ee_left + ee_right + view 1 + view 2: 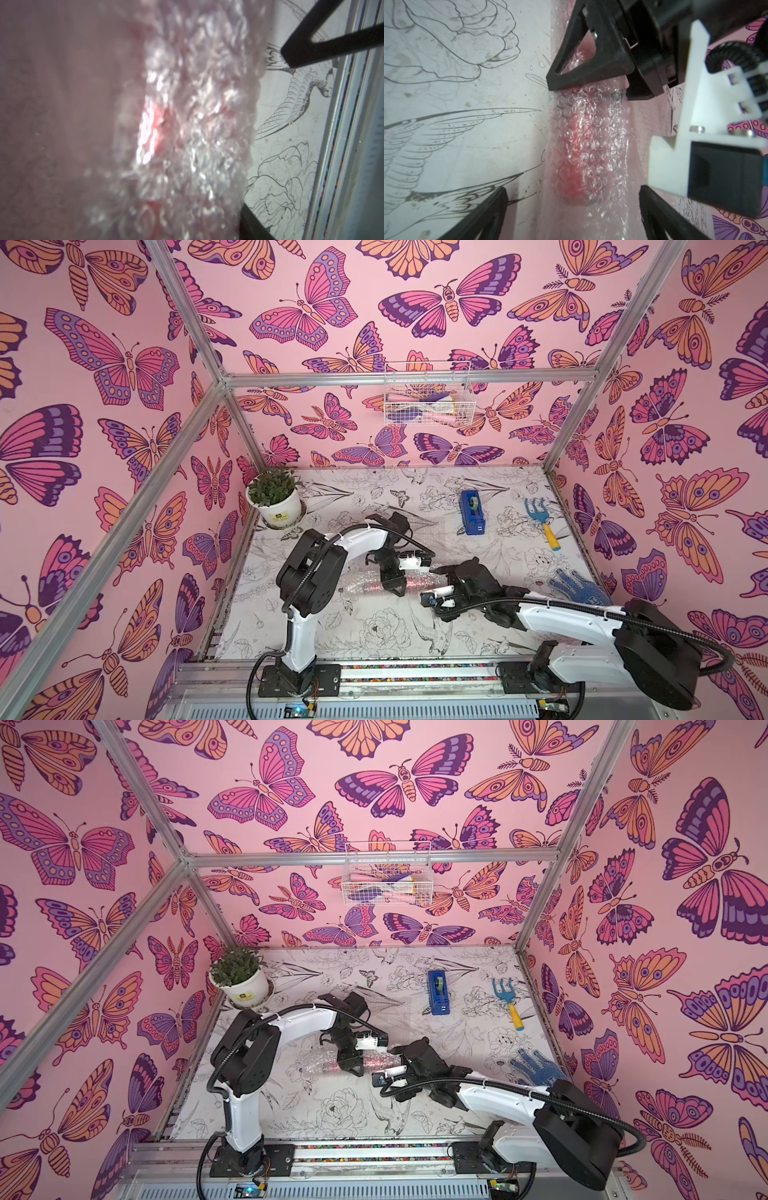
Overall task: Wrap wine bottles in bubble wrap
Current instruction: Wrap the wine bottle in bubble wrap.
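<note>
The small clear glass bottle of red-pink liquid (575, 162) lies on its side on the flower-printed desk (374, 635). It is rolled inside the clear bubble-wrap sheet (602, 116), on the robot's side of the blue tape dispenser (472, 512) and well apart from it. The left fingers (591, 75) clamp narrowly across it (wrap and all). The right fingers (496, 201) stand wide, one on each side of the bundle's end.

Both top views are bright and evenly lit, with only faint, soft shadows on the table (374, 639); the walls (62, 448) look stretched toward the edges. The left wrist view is mostly blur: the bubble wrap (187, 124), too close, smears pink with white glare. The right wrist view is sharper, with glints on the wrap.
</note>
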